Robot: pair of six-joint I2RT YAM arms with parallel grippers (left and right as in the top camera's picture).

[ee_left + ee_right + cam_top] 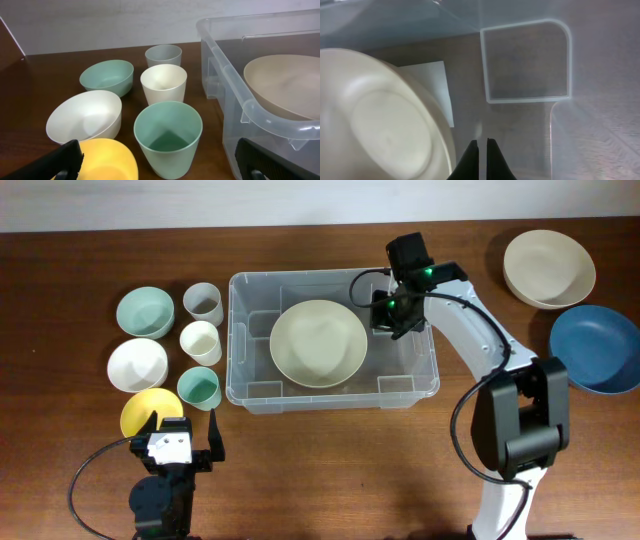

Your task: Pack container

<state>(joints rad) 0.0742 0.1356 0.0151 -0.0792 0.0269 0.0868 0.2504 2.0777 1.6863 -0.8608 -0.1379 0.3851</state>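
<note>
care is needed as the right jaws, pressed together on nothing, hang inside the container (248, 310) in the middle of the bench (330, 480), just beside the cream bowl (318, 343): better to lift straight up, clear of its wall, while the left jaws stand wide apart.

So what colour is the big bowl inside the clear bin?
The bowl is a plain pale cream, no pattern; the overhead view shows it best.

Closed fingers (468, 161) hang beside the cream bowl (380, 120) inside the container (527, 60).
</note>
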